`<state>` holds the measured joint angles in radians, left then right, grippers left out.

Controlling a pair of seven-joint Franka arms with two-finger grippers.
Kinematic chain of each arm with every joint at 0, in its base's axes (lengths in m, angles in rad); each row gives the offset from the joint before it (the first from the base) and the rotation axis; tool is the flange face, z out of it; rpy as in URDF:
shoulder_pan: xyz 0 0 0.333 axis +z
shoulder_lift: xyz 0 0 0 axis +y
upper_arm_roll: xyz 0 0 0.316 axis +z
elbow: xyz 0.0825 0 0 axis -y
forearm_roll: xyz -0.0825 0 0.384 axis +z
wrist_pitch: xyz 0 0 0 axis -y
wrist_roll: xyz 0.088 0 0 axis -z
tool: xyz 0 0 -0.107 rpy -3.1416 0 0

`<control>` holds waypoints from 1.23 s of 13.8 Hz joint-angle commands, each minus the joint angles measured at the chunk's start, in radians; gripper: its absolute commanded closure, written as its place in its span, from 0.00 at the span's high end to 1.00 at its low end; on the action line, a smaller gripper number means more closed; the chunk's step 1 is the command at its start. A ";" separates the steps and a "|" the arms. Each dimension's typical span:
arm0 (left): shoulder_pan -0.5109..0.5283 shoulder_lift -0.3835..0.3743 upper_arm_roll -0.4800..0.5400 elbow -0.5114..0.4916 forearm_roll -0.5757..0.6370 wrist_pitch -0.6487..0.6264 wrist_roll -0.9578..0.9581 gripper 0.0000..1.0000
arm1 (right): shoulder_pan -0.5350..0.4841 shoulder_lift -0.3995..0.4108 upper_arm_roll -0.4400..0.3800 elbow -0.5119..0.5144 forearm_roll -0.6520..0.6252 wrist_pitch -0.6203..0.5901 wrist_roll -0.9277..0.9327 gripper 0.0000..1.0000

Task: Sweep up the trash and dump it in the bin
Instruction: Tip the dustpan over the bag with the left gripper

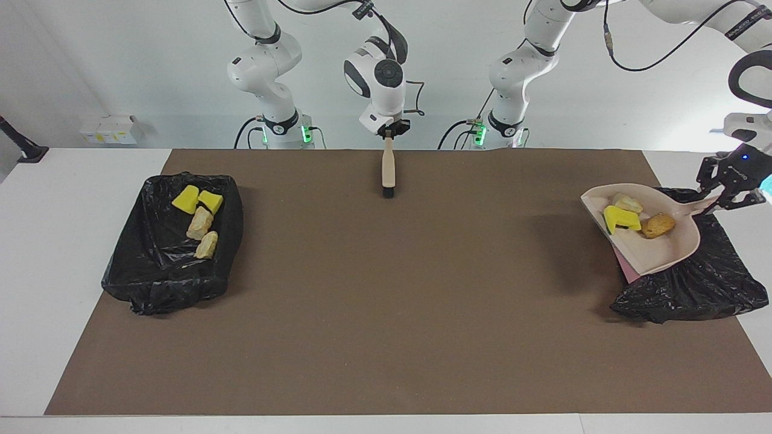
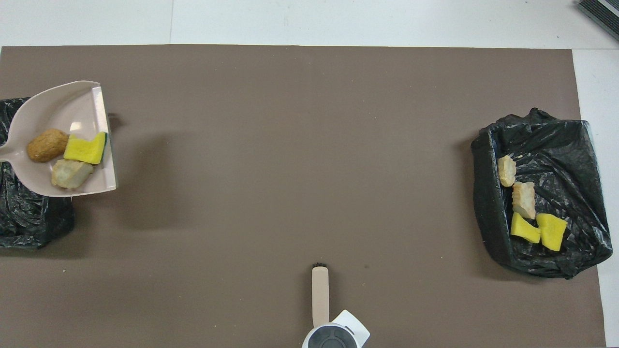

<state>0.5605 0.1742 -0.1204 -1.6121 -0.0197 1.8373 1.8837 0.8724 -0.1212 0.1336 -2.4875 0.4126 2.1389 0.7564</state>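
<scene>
The left end effector (image 1: 728, 193) grips the dustpan (image 1: 654, 247) of trash (image 1: 622, 218) over the bin (image 1: 705, 283); the right end effector (image 1: 389, 134) clenches the brush (image 1: 388, 172).

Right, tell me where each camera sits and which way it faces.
Facing view: high across the table, looking at both robots; both arms show, the left pincer shut on the dustpan over a bin, the right pincer shut on the brush.
Overhead view: above the robots' end, looking steeply down; only the right arm's wrist shows.
Shared: dustpan, brush, both bins, seen half a turn apart.
</scene>
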 commanded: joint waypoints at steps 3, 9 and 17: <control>0.024 0.074 0.005 0.141 0.203 0.017 0.038 0.00 | 0.013 0.008 -0.002 -0.005 0.023 0.013 -0.055 0.00; -0.005 0.085 0.004 0.134 0.556 0.146 0.025 0.00 | -0.004 0.023 -0.003 0.002 0.023 -0.005 -0.106 0.24; -0.162 -0.045 0.002 -0.083 1.070 0.139 -0.308 0.00 | -0.099 0.058 -0.008 0.098 0.011 -0.062 -0.104 0.59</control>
<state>0.4210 0.1955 -0.1325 -1.6220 0.9549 1.9691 1.6147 0.8121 -0.0668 0.1253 -2.4275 0.4126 2.1191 0.6867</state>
